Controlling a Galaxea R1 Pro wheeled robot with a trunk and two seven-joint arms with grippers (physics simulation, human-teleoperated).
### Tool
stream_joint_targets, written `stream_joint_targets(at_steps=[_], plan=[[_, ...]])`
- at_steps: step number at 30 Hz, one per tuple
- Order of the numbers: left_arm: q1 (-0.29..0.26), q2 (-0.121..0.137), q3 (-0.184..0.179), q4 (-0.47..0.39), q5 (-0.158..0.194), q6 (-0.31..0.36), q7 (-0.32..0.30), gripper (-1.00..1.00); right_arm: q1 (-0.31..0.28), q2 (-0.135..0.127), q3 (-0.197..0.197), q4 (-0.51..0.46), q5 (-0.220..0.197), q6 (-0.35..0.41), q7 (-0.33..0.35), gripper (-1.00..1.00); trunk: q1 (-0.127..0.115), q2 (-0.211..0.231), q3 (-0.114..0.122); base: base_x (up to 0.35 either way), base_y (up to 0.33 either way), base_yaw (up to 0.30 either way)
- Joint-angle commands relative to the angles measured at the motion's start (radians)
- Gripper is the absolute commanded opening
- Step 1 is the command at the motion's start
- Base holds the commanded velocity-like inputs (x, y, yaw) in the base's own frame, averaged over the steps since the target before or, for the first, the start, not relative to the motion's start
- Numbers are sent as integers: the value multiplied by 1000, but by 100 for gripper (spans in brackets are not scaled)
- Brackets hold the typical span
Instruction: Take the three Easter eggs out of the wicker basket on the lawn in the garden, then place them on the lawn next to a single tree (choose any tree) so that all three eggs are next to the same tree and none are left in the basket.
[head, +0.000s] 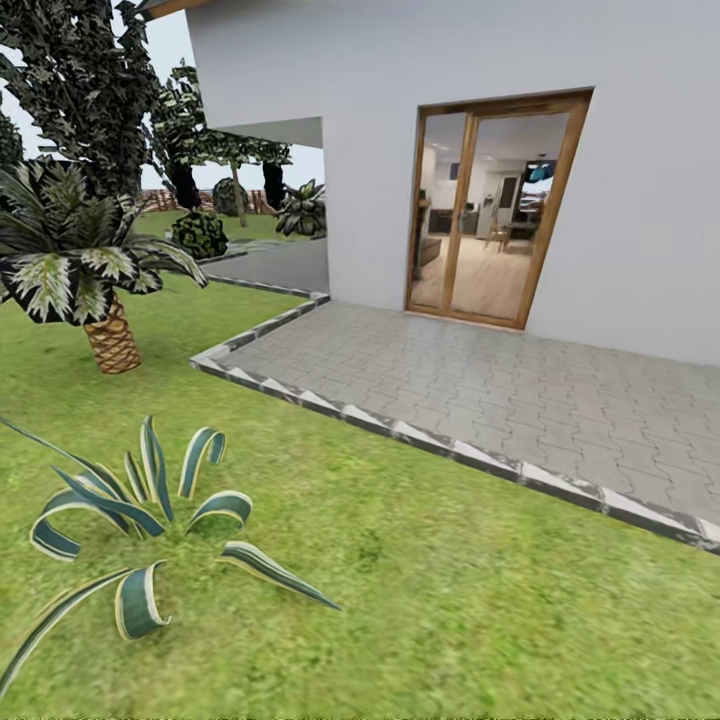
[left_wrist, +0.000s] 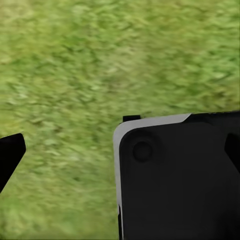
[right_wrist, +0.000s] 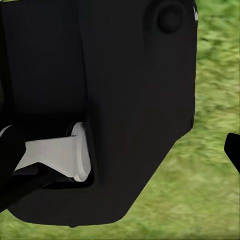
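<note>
- I am looking across the lawn (head: 430, 590) from my head camera; grass is filling the lower half of the frame, and grey paving (head: 500, 390) is running diagonally from centre left to lower right.
- The white house (head: 370, 150) with its wooden-framed glass door (head: 490, 210) is taking up the upper right.
- A short palm (head: 100, 290) with a scaly trunk is standing at middle left; a striped-leaf plant (head: 140, 520) is spreading at lower left. Darker trees (head: 80, 90) are rising at upper left, with bushes and a stretch of brown fence far behind.
- Basket and eggs: I am not seeing them from this position, so I cannot say where they are; I judge I am in transit.
- Left wrist camera: grass, a black housing (left_wrist: 180, 180) at lower right, dark finger edges at the frame margins. Right wrist camera: a black housing (right_wrist: 125, 110) in front of grass.
- Pincer state: I cannot tell for either side, spread or pressed together.
- Handling judgement: eggs that small should be light, rigid, smooth and prone to rolling. I am planning to take each across its widest middle, gently.
</note>
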Motion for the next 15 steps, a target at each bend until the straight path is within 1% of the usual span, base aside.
stream_joint_targets(at_steps=[1,10,15], plan=[[-1,0,-4,1,-1,-3,1,100,0,0,-7,-1,0,-3,1,100,0,-2,-2,-85,260,0],[-1,0,-4,1,-1,-3,1,100,0,-1,-11,-2,-1,-3,0,100,0,-2,-3,-87,263,0],[-1,0,-4,1,-1,-3,1,100,0,-1,-10,-1,-2,3,0,100,0,-2,-3,-26,89,0]])
